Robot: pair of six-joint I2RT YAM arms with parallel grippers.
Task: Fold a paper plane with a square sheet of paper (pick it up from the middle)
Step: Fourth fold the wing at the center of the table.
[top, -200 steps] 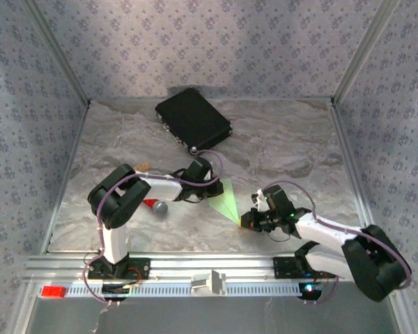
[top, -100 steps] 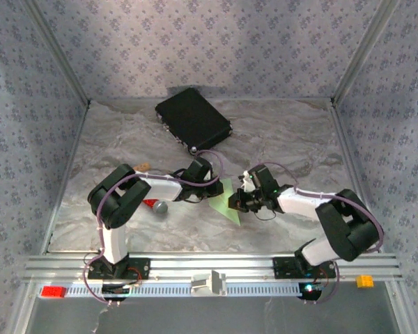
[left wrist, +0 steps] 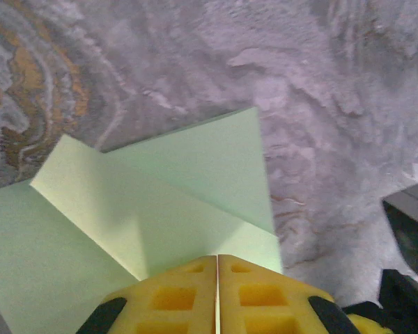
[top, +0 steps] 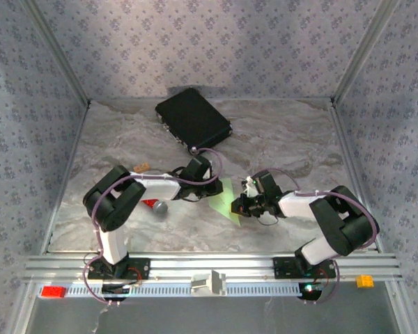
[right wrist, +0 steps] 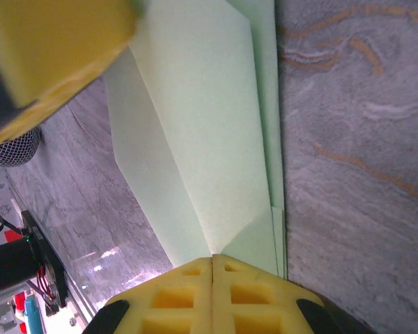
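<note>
Ref. landmark: black case (top: 193, 120), at the far centre of the table (top: 299, 139). Small orange item (top: 142, 167): nearer than the case, to its L. Red-handled tool (top: 155, 206) w/ grey head: nearer again than the case, slightly L of it, beside the L arm. L gripper (top: 209, 188): near side of the case, approx. in line w/ its R end. Its fingers are nearly closed, thin gap at the seam, tips on the paper sheet (top: 226, 200). Sheet: light green, creased, folded layers overlapping. It lies on the table on the near side of the case, just R of its R end, between both grippers. R gripper (top: 242, 207): nearer than the case and further R than the sheet. Fingers closed flush, tips at a crease. Pinching a layer vs. pressing on top: cannot tell for either unit.
</note>
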